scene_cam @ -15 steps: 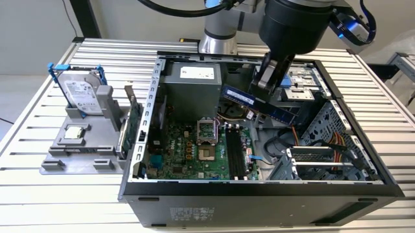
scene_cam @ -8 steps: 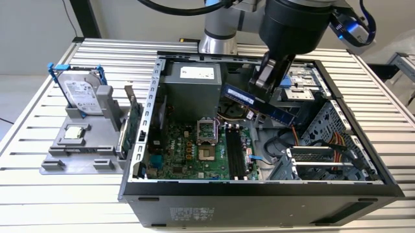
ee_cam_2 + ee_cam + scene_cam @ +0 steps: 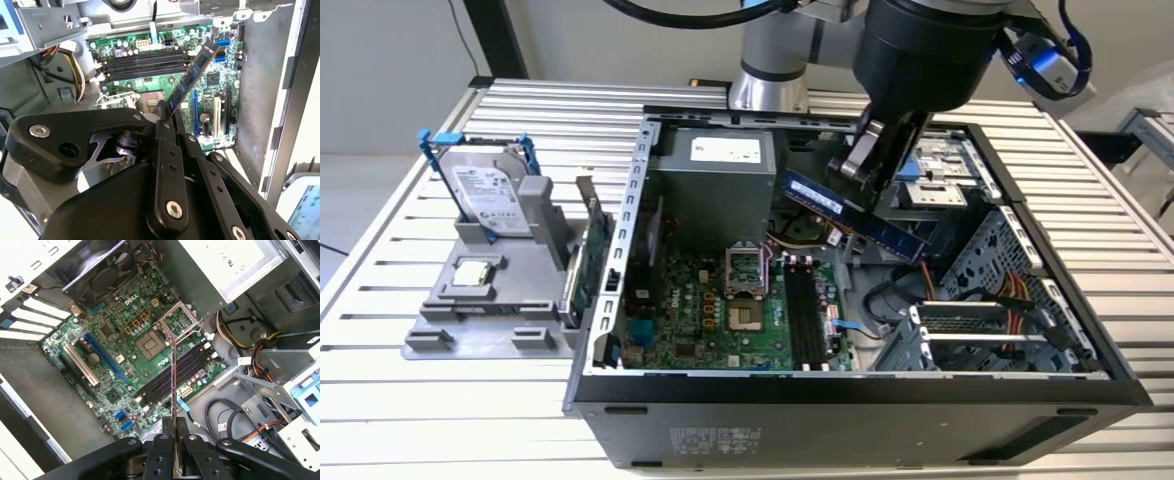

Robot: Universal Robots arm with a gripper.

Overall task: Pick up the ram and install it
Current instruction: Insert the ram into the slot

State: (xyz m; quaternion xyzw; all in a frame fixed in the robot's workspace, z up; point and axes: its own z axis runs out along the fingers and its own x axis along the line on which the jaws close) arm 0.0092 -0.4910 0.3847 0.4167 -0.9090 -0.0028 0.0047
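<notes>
Table (image 3: 400, 420): slatted alu top, nearest edge in exterior view; bears open PC case and grey parts holder.
PC case (image 3: 854, 410): lying on its side, side panel off, dark front wall nearest the camera.
Motherboard (image 3: 707, 310): green, flat on case floor, just behind that wall.
DIMM slots (image 3: 803, 315): black, parallel, at mobo's edge toward exterior view's right; seen in both wrist views too (image 3: 145, 62) (image 3: 170, 377).
CPU socket (image 3: 744, 268): metal frame, just behind the slots' far end, beside them.
Parts holder (image 3: 480, 310): at exterior view's left of case; hard drive (image 3: 491, 195) w/ blue handle standing upright in it, green expansion card (image 3: 594, 270) on edge between holder and case wall.
Ram (image 3: 854, 212): in the air over case interior, tilted, end toward exterior view's right lower; clear of the slots, not seated. Blue stick slanting over mobo in second wrist view (image 3: 192, 77); thin edge-on line in first wrist view (image 3: 173, 385).
Gripper (image 3: 861, 165): black fingers closed tight on ram's upper part; same grip in both wrist views (image 3: 165, 117) (image 3: 174, 432).
PSU (image 3: 714, 190): grey box at case's far end, behind the socket.
</notes>
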